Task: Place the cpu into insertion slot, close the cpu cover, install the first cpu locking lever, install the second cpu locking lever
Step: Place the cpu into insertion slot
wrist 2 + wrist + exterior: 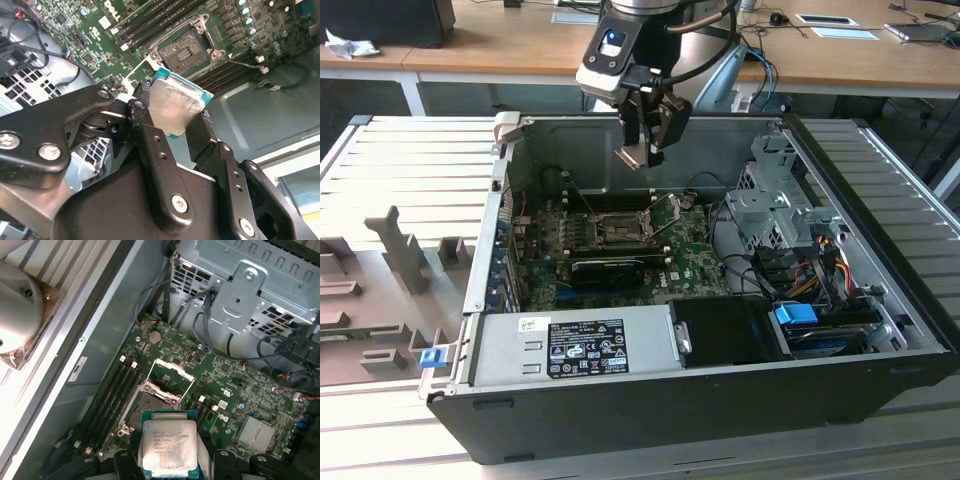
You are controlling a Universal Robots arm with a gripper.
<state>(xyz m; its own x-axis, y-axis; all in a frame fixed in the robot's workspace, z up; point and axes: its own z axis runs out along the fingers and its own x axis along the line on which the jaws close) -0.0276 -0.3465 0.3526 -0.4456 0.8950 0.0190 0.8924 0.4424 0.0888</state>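
Gripper (172, 125) clamped on the cpu (169, 447), suspended above the insertion slot (146, 409); cpu cover (171, 374) hinged open off that slot.

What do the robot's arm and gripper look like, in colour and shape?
The gripper is black: jointed link bars with silver screws and two flat fingers. Above sits a grey wrist housing with a blue patch; black cables loop beside it.

Fine grey print lines stand on the cpu (169, 445) lid, too small to read. A black label (588, 348) on the power supply (505, 352) carries white print, likewise unreadable.
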